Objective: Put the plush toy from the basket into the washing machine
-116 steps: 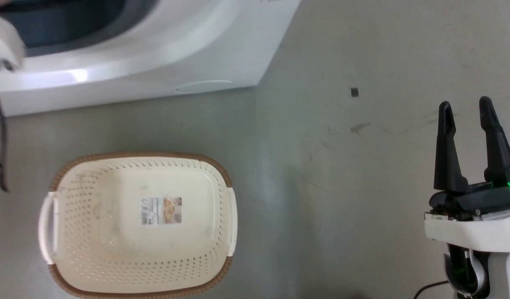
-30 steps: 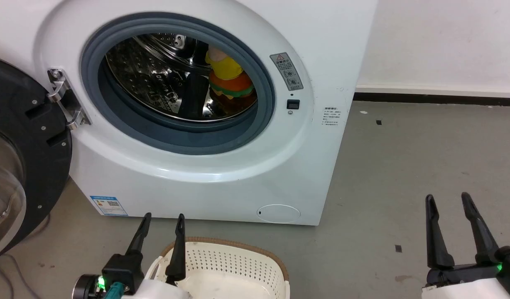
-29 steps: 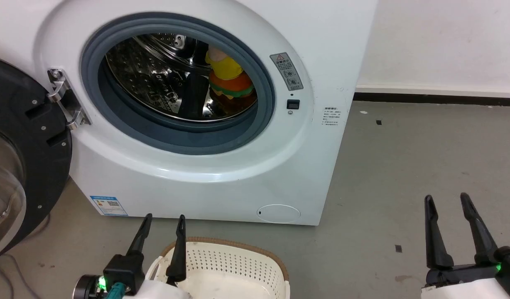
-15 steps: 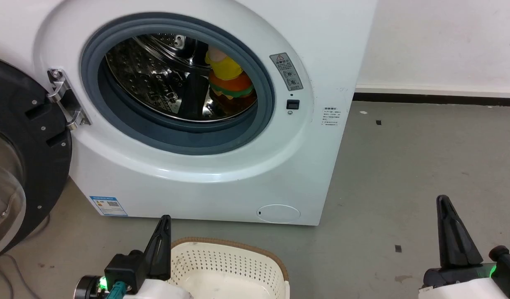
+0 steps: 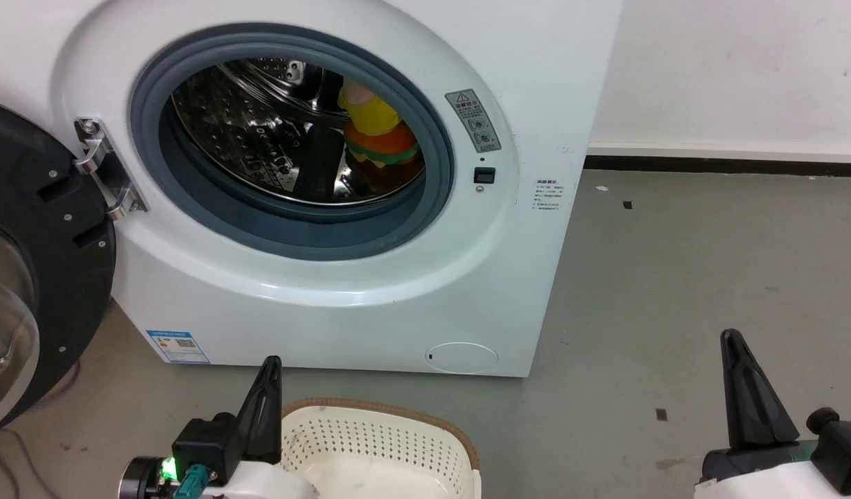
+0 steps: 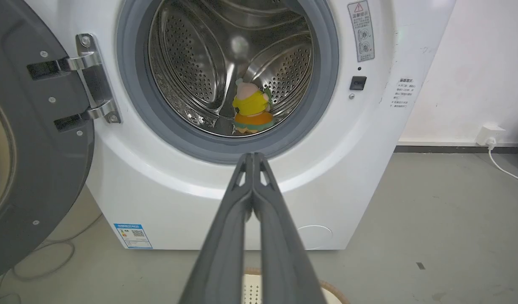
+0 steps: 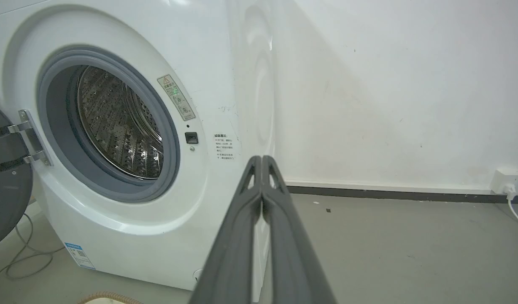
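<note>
Head view: the plush toy [image 5: 377, 138] sits in the washing machine's [image 5: 370, 305] steel drum [image 5: 245, 138], at the right of the opening; the door [image 5: 44, 229] stands open at the left. The left gripper [image 5: 267, 378], jaws clenched on nothing, hovers beside the basket's [image 5: 384, 433] left rim. The right gripper [image 5: 732, 343], jaws also clenched empty, hangs above the floor [image 5: 675, 263].

Left wrist view: the toy rests upright on the drum's bottom.

Right wrist view: the clenched jaws point toward the machine's front right corner.

Large white front-loading washing machine [image 5: 370, 298]: 1, carrying 1 black-framed round door [image 5: 44, 229], 1 shiny perforated steel drum [image 6: 191, 63], 1 blue sticker [image 5: 177, 346] and 1 grey warning label [image 5: 472, 119]. Small soft figure-shaped plush toy [image 6: 251, 107], orange and yellow: 1. Cream-white perforated plastic basket [image 5: 398, 411], brown braided-look rim: 1. Dark long-fingered grippers: 2, left gripper [image 5: 270, 364] and right gripper [image 5: 732, 339]. White wall socket [image 7: 508, 179]: 1. Small dark floor marks: 2, near mark [image 5: 661, 414], far mark [image 5: 628, 204].
</note>
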You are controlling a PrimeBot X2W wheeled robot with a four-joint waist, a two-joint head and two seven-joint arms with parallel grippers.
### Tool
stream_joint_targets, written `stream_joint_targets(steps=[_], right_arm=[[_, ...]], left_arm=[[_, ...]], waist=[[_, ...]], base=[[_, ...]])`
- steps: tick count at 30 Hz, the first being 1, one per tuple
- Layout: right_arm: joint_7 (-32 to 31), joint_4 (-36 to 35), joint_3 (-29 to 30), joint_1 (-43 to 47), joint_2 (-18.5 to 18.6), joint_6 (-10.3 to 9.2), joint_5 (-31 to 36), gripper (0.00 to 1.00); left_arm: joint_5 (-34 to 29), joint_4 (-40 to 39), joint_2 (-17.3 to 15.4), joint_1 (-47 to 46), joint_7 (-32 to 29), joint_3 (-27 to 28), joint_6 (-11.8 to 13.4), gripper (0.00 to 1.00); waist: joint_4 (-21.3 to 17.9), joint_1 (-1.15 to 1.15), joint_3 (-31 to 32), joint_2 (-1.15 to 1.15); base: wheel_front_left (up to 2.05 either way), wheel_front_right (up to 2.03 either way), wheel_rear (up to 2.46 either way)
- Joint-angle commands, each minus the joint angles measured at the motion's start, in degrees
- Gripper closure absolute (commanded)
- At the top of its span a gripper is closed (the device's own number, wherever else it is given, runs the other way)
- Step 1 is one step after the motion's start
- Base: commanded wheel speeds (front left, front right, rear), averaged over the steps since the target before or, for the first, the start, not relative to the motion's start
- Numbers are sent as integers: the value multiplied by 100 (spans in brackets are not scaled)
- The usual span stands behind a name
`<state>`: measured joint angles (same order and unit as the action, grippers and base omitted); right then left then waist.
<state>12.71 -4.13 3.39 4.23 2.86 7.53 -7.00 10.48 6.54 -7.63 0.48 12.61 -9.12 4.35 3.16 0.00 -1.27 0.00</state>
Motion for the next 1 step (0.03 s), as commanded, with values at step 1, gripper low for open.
stream_joint_targets(steps=[1], right_arm=[[-34,26,-19,-62,0,-1,63,100]], left_arm=[[-59,-41,31,-8,-30,36,-38,100]], waist=[[-4,0,2,0]], base=[[0,0,0]])
